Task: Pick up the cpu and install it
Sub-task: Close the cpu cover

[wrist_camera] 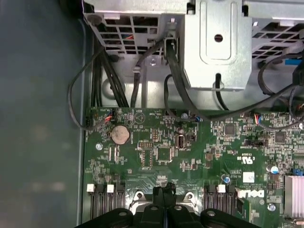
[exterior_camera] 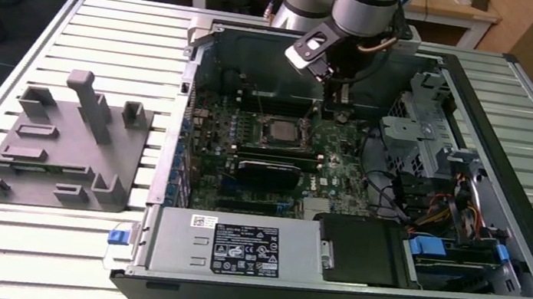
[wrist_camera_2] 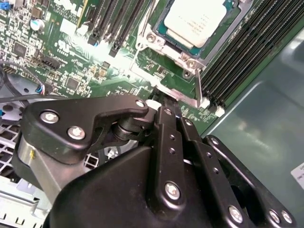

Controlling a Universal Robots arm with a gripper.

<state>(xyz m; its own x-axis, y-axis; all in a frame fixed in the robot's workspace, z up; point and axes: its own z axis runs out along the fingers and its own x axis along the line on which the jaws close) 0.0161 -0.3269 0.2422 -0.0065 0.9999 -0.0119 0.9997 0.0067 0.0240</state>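
The cpu [wrist_camera_2: 197, 21], a flat square chip with a silvery top, lies inside the metal-framed socket [wrist_camera_2: 156, 40] on the green motherboard [wrist_camera_2: 71, 61]. In the exterior view the cpu [exterior_camera: 283, 130] sits mid-board inside the open computer case. My gripper [exterior_camera: 335, 114] hangs just beyond the socket, toward the case's far wall. Its black fingers [wrist_camera_2: 167, 124] are shut together with nothing between them. The tips rest close to the board beside the socket's thin metal lever [wrist_camera_2: 197, 88]. In the first wrist view my gripper [wrist_camera: 164, 191] points at the socket's edge.
A grey plastic tray [exterior_camera: 57, 168] with upright posts lies on the slatted table at the exterior view's left. Memory slots [wrist_camera_2: 237, 57] flank the socket. A metal drive cage [wrist_camera: 218, 47] and black cables [wrist_camera: 180, 95] stand near the gripper. The power supply [exterior_camera: 233, 246] fills the case's near side.
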